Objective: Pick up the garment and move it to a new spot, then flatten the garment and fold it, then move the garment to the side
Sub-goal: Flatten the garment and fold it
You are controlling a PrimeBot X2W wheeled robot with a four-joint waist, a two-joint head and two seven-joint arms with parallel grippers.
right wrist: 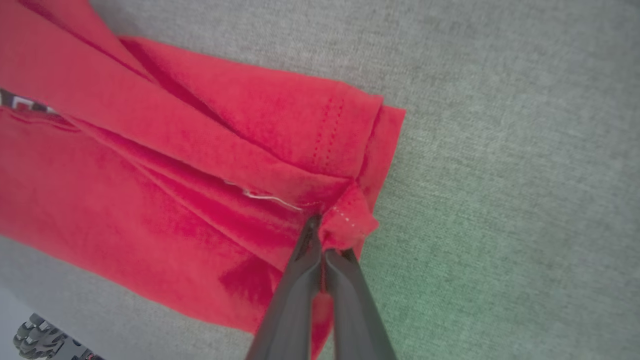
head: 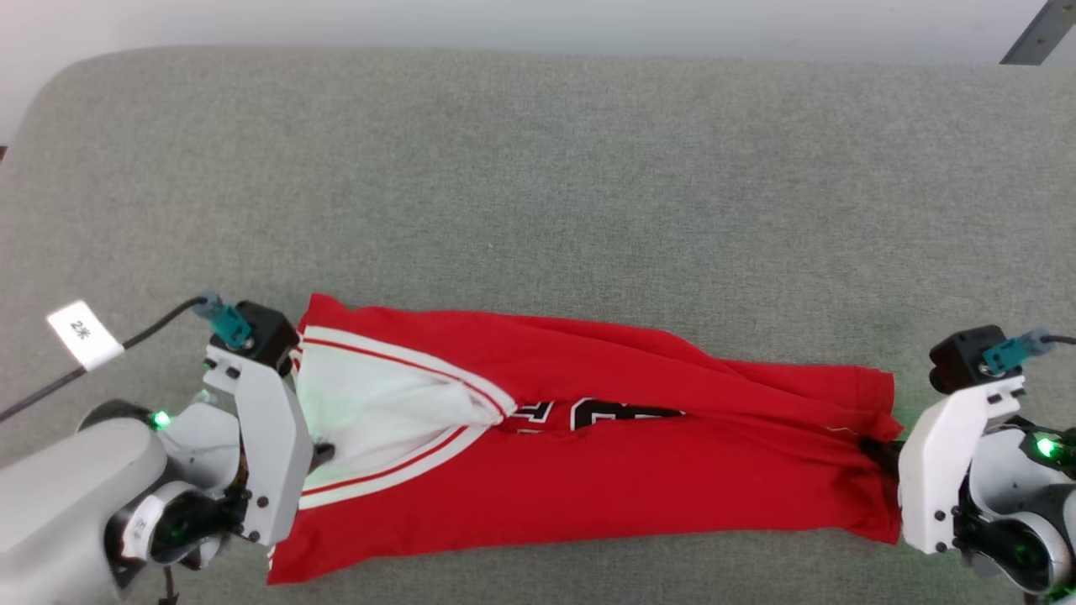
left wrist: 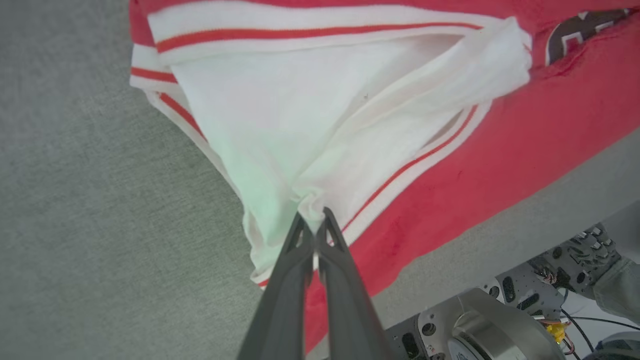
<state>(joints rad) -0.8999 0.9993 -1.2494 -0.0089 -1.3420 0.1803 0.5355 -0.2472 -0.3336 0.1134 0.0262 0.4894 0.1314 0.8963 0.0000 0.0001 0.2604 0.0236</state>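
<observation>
1. Edge of the grey fabric surface (left wrist: 500,235) runs close along the near side of the garment (head: 630,487) in the left wrist view, with robot hardware (left wrist: 480,325) just below it (little spare room on that side).
2. The left gripper (head: 324,454) is clenched on a bunched pinch of the white sleeve (left wrist: 310,125), fingertips meeting around the cloth.
3. The right gripper (head: 878,449) is likewise clamped, pinching the red hem (right wrist: 345,220) at the opposite end, with grey fabric to the robot's right of it.
4. The garment lies stretched in a long band between the two grippers, across the near part of the surface. It has a red body and, at the robot's left, the white sleeve with red-and-white striped trim. The black, white-outlined lettering (head: 588,416) is half buried in a lengthwise fold, so it probably cannot be read as it lies.
5. Beyond the garment, a broad stretch of grey surface runs to the far edge and a rounded far-left corner (head: 59,92).
</observation>
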